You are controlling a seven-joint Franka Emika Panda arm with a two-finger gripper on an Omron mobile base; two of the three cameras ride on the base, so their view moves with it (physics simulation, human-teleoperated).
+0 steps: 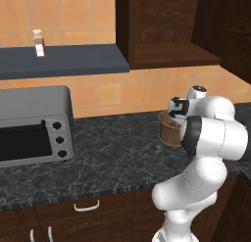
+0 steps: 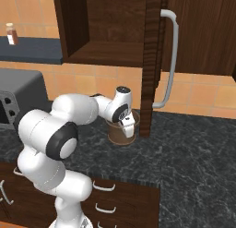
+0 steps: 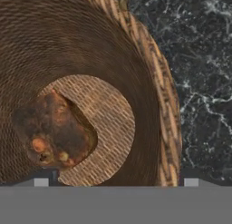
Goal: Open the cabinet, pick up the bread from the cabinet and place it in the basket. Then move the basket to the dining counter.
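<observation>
One bread roll (image 3: 54,130) lies inside the woven basket (image 3: 154,82) beneath the released hand (image 2: 126,125); light and stiff-walled, the basket should lift best by its flared rim

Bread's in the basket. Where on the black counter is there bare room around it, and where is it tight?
Free: the counter between the toaster oven and the basket, and the stretch right of the open cabinet door. Tight: the basket stands close to that door's lower edge, with the open end effector over its rim and the bread inside.
</observation>
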